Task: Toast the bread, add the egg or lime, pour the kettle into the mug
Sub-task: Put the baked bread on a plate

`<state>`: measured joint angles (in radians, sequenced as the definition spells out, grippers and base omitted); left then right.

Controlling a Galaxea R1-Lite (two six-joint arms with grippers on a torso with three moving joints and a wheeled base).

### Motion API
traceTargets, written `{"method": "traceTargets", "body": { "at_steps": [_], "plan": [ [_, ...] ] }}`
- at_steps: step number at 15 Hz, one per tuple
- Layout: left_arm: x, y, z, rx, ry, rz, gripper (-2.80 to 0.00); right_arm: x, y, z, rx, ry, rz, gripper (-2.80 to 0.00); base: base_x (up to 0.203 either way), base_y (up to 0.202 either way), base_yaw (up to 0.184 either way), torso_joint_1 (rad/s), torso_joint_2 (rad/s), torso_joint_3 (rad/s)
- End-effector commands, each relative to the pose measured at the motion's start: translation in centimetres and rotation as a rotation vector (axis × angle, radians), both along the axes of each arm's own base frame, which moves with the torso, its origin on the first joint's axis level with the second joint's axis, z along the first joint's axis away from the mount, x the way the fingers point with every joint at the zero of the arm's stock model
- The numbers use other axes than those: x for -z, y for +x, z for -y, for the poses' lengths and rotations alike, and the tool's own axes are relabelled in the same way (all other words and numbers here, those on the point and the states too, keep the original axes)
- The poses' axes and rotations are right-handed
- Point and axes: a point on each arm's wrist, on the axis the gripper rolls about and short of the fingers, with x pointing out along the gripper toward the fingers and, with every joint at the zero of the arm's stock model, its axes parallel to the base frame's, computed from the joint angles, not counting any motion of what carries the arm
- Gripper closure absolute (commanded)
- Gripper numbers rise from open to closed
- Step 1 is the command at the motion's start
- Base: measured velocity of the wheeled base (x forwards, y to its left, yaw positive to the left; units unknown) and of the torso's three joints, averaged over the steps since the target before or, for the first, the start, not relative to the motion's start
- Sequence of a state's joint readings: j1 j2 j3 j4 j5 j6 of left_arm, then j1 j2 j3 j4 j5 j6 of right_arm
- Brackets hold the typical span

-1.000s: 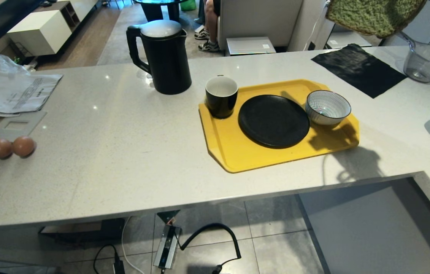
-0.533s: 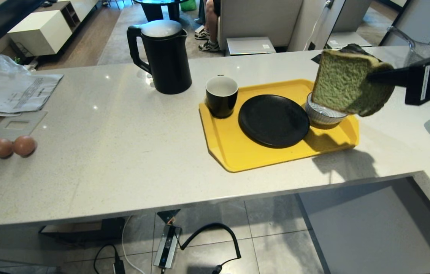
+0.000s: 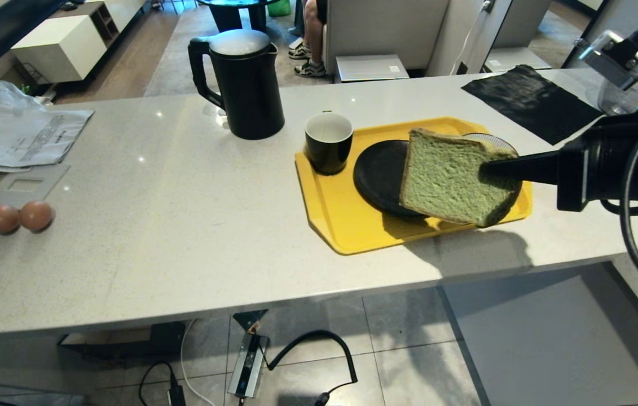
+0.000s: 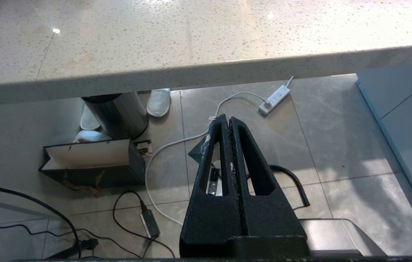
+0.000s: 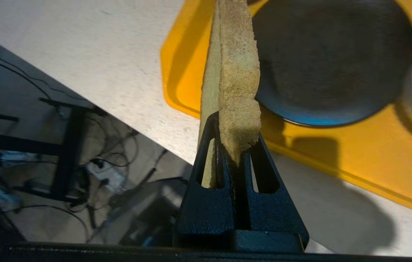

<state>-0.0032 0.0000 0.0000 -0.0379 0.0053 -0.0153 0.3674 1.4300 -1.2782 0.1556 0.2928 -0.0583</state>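
Bread [image 3: 448, 177] hangs in the air above the yellow tray [image 3: 347, 225], standing on its edge with the green face toward the robot – its long axis runs across the tray. The right gripper [image 3: 493, 169] pinches its right crust. Behind it lies the black plate [image 3: 378, 169], farther the mug [image 3: 328, 142] and the kettle [image 3: 245, 84]. The left gripper [image 4: 226, 122] – jaws together, empty – hangs below the counter edge.

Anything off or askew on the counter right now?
Only the green-crumbed bread slice: the right gripper pinches one corner, crushing it, so the slice hangs on edge over the round black plate. Nothing spilled.
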Motion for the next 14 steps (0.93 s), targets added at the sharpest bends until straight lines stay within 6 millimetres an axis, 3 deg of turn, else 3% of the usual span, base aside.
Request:
{"method": "traceTargets", "body": {
  "at_steps": [1, 9, 14],
  "plan": [
    [0.4, 0.1, 0.0, -0.001, 0.0, -0.013, 0.0, 0.9, 2.0, -1.6, -0.006, 0.058, -0.048, 0.0, 0.0, 0.0, 0.0, 0.0, 0.0, 0.0],
    [0.4, 0.1, 0.0, -0.001, 0.0, -0.013, 0.0, 3.2, 8.1, -4.0, 0.045, 0.17, -0.072, 0.0, 0.0, 0.0, 0.0, 0.0, 0.0, 0.0],
    [0.4, 0.1, 0.0, -0.001, 0.0, -0.013, 0.0, 4.8, 11.1, -3.9, 0.103, 0.173, -0.05, 0.0, 0.0, 0.0, 0.0, 0.0, 0.0, 0.0]
  ]
}}
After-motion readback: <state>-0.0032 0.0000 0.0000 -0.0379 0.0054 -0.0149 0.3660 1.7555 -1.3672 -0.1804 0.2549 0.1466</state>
